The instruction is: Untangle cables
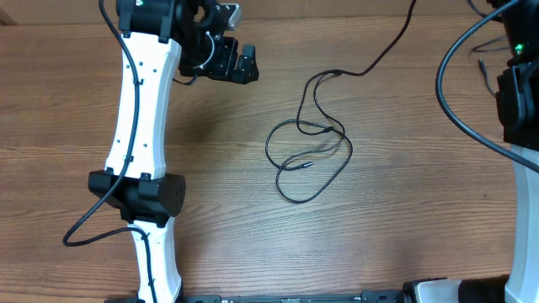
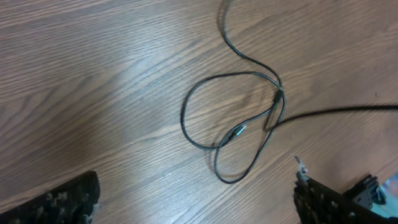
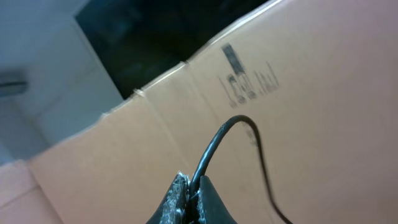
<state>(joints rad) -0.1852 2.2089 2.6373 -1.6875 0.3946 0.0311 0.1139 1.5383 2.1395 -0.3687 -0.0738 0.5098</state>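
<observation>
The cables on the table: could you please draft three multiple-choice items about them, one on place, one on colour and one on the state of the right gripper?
1. Where do the looped cables lie in the overhead view?
A. Near the middle of the table
B. Under the left arm's base
C. Inside a box

2. What colour are they?
A. White
B. Black
C. Red

3. How is the right gripper?
A. Open and empty
B. Shut on a cable strand
C. Shut on a cloth

Answers:
1 A, the loops rest on bare wood at mid-table.
2 B, every strand is black.
3 B, the right wrist view shows the jaws pinching a black strand.
</observation>
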